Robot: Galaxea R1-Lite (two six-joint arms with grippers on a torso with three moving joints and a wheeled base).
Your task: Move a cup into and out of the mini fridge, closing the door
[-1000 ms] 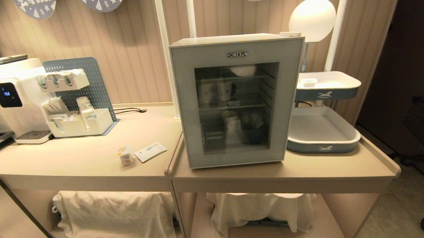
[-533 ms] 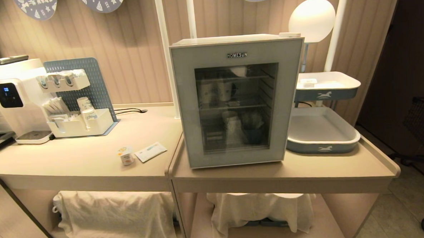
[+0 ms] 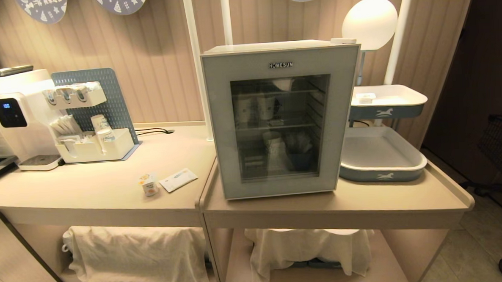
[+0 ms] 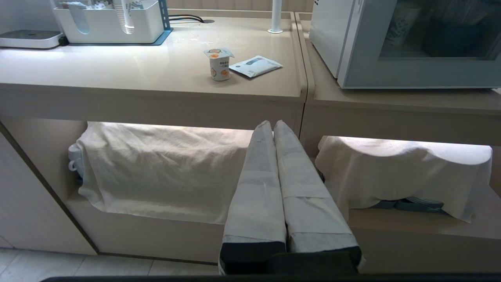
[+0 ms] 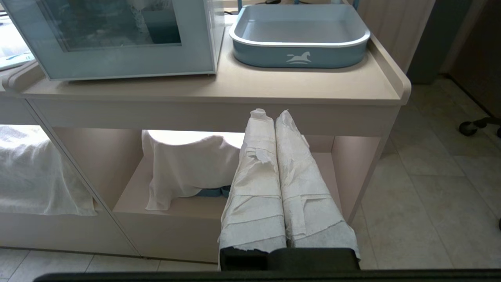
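My left gripper [image 4: 274, 124] and right gripper [image 5: 269, 114], both tape-wrapped, jaws together, empty. Plastic cup [image 3: 148, 184] at 9 o'clock of boxy fridge [image 3: 247, 49]; glass door [image 3: 280, 122] shut, contents dim.

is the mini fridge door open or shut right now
Shut. The door sits flush across the front of the mini fridge, with no gap at either edge, and the shelves show only through its glass.

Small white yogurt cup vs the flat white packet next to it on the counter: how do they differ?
The small white yogurt cup stands upright; the flat white packet lies flat. The cup carries an orange fruit picture; the packet has bluish print. The cup sits farther from the white glass-door mini fridge than the packet. Both rest on the beige counter, apart.
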